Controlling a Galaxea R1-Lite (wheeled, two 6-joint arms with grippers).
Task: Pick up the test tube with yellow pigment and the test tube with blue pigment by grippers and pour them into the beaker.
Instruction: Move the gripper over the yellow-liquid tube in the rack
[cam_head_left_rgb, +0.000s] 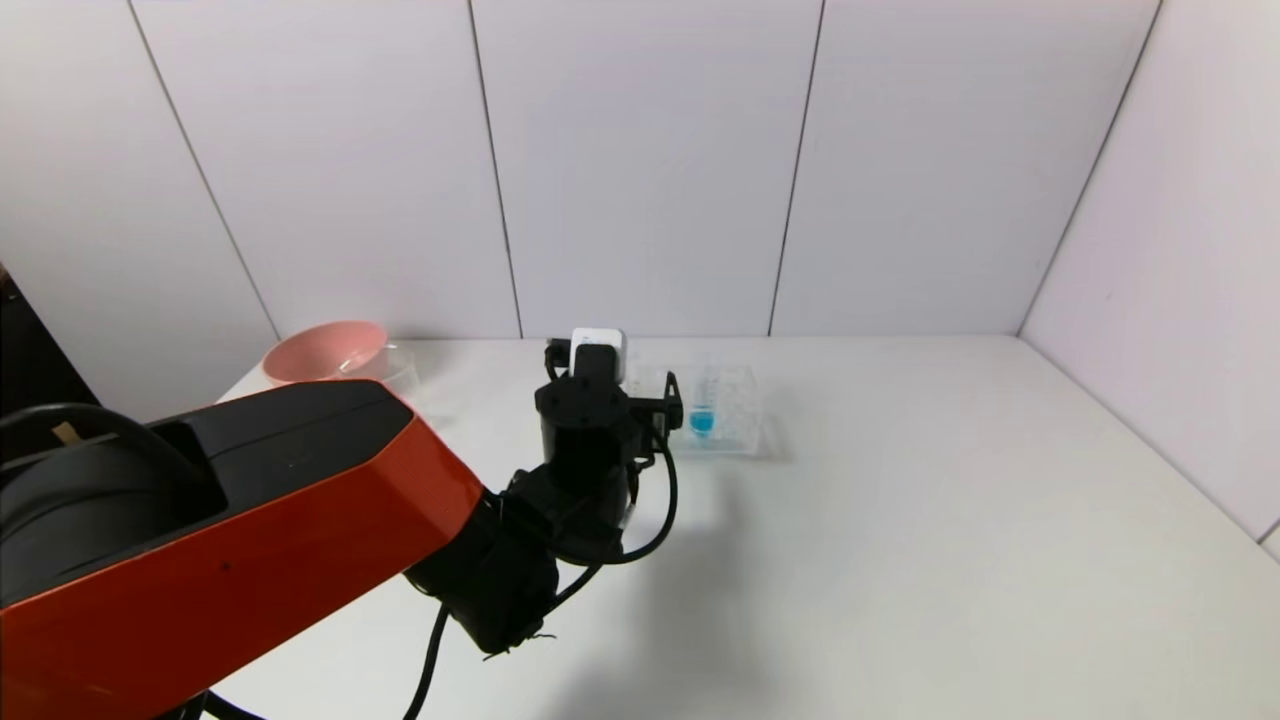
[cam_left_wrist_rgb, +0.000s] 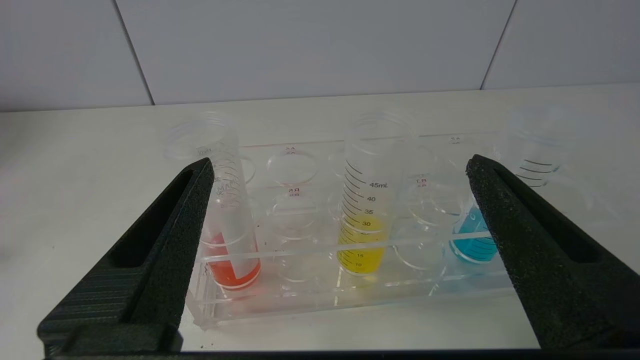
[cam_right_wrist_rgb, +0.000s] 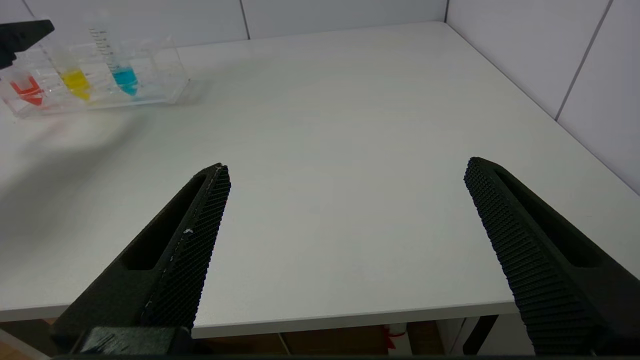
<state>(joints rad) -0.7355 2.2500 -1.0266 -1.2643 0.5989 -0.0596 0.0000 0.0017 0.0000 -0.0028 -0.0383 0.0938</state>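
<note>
My left gripper (cam_left_wrist_rgb: 340, 164) is open, low over the table, just in front of the clear tube rack (cam_left_wrist_rgb: 300, 295). The test tube with yellow pigment (cam_left_wrist_rgb: 362, 225) stands upright in the rack, centred between my fingers and apart from both. The test tube with blue pigment (cam_left_wrist_rgb: 472, 242) stands upright in the rack, partly hidden behind one finger (cam_left_wrist_rgb: 505, 215); it also shows in the head view (cam_head_left_rgb: 702, 415). The beaker (cam_head_left_rgb: 398, 368) stands beside the pink bowl at the table's back left. My right gripper (cam_right_wrist_rgb: 347, 167) is open and empty above the table's front edge.
A red-liquid tube (cam_left_wrist_rgb: 232, 250) stands upright in the rack beside my other left finger (cam_left_wrist_rgb: 185, 220). The pink bowl (cam_head_left_rgb: 325, 352) sits at the back left by the wall. My left arm (cam_head_left_rgb: 590, 430) hides the rack's left part in the head view. White walls stand behind and at the right.
</note>
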